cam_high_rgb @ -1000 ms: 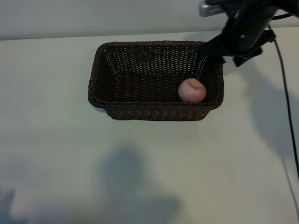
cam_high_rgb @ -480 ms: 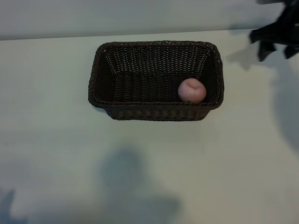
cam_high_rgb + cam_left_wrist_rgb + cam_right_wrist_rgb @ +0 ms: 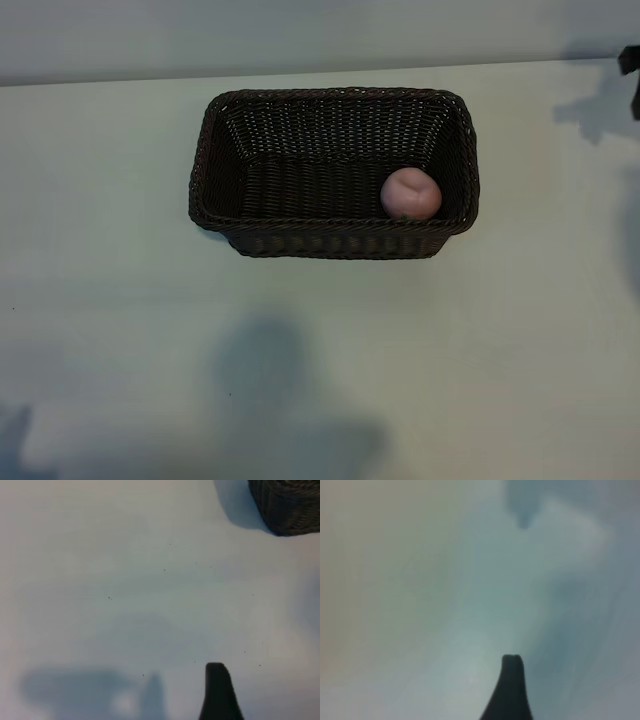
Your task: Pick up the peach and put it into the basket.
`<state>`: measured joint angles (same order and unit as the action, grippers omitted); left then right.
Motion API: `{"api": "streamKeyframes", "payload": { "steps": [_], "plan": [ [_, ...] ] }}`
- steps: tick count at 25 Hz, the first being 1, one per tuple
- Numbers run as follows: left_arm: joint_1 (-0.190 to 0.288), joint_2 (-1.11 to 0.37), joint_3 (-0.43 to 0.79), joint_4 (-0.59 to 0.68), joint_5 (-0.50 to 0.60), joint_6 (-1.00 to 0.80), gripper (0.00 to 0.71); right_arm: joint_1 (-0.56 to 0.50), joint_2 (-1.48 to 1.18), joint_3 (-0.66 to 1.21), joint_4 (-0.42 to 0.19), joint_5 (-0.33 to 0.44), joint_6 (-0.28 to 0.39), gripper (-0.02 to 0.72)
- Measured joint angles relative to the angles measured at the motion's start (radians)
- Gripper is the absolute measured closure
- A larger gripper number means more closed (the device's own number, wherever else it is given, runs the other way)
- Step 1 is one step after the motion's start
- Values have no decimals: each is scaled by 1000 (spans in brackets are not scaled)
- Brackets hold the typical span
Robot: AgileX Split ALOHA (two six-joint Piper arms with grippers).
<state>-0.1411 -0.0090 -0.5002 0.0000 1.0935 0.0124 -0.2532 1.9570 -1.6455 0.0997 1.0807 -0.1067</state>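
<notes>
On my screen the white table (image 3: 120,330) fills nearly everything, with the dark wicker basket (image 3: 300,238) sitting toward its far side. The peach (image 3: 410,193) rests inside it, in the near right corner (touching the near wall, as far as I can tell). My right gripper (image 3: 633,75) hangs at the far right edge with fingers spread and empty, while the left gripper (image 3: 218,692), also spread and empty, hovers over bare table near a basket corner.

R arm (image 3: 633,75) cut off (edge), basket (image 3: 287,505) fully in view

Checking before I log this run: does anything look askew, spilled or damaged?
Nothing stands out. The peach lies inside the basket, at its right end, and the basket sits flat and intact on the table.
</notes>
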Motion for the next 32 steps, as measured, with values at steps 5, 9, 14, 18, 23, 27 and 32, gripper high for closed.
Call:
{"api": "streamKeyframes", "payload": {
  "steps": [5, 9, 14, 18, 23, 27, 32],
  "plan": [
    [0, 0, 0, 0, 0, 0, 229, -29, -152, 0, 23, 35, -5, 108],
    [0, 0, 0, 0, 0, 0, 229, -33, -288, 0, 25, 104, -11, 108],
    [0, 0, 0, 0, 0, 0, 229, -33, -460, 0, 27, 141, -7, 108],
    [0, 0, 0, 0, 0, 0, 229, -33, -599, 0, 37, 147, 15, 108],
    [0, 0, 0, 0, 0, 0, 230, -33, -758, 1, 60, 167, 40, 124],
    [0, 0, 0, 0, 0, 0, 230, -33, -882, 8, 63, 167, 54, 126],
    [0, 0, 0, 0, 0, 0, 230, -33, -1096, 104, 59, 159, 42, 126]
  ]
}}
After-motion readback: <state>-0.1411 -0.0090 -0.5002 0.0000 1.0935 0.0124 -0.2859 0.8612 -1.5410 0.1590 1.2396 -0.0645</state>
